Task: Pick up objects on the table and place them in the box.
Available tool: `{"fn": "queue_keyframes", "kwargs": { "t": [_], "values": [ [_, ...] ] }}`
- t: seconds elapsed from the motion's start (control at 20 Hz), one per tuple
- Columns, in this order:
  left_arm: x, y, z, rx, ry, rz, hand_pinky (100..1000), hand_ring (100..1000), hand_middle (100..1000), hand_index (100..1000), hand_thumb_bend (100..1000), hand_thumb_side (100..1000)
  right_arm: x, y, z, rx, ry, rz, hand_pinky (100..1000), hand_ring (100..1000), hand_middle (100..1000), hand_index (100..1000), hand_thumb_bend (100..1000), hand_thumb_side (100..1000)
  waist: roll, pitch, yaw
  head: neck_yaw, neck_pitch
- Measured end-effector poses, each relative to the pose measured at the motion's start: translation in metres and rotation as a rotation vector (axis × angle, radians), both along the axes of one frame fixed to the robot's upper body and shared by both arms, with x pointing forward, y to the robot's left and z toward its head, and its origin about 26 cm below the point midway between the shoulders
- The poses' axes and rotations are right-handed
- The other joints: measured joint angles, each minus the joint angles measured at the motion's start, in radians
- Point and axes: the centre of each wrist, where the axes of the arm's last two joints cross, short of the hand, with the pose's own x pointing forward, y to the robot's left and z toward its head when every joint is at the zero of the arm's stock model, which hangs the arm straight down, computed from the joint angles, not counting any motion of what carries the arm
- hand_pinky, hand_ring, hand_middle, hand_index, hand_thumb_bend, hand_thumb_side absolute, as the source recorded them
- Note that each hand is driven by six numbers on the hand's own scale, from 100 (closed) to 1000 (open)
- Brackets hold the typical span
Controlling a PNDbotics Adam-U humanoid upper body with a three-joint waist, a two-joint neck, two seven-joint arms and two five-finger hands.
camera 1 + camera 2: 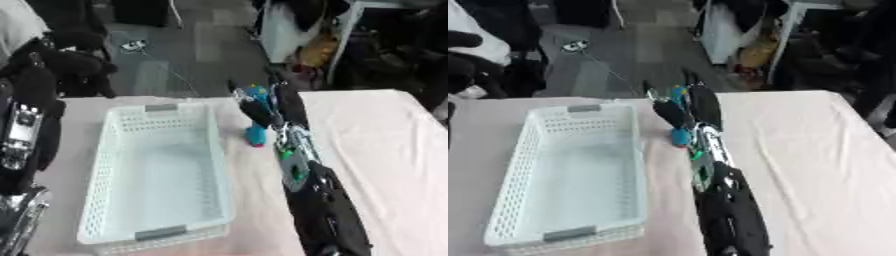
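Note:
A blue object (255,134) with a red base stands upright on the pink-white table (376,130), just right of the white basket's far right corner. My right hand (262,111) reaches up from the bottom centre and is open in front of the object's middle. Blue shows both above and below the hand. The white perforated basket (103,165) lies lengthwise at the left and holds nothing. My left arm (22,130) rises along the left edge of the left eye view. Its hand blends into dark shapes at the upper left.
The table's far edge runs just behind the basket and the blue object. Beyond it are grey floor, a cable, dark chairs and cluttered shelving (315,50). Wrinkled cloth covers the table to the right of my arm.

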Motion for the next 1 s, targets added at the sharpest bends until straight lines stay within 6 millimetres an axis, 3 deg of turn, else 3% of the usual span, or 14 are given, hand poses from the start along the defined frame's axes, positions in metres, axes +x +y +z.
{"fn": "queue_keyframes", "kwargs": {
  "t": [1.0],
  "values": [
    [0.0, -0.001, 0.001, 0.0, -0.005, -0.003, 460, 607, 744, 667, 172, 827, 0.008, -0.003, -0.023, -0.026, 0.089, -0.009, 856, 765, 904, 1000, 551, 997, 0.005, 0.011, 0.001, -0.001, -0.017]
  ]
}}
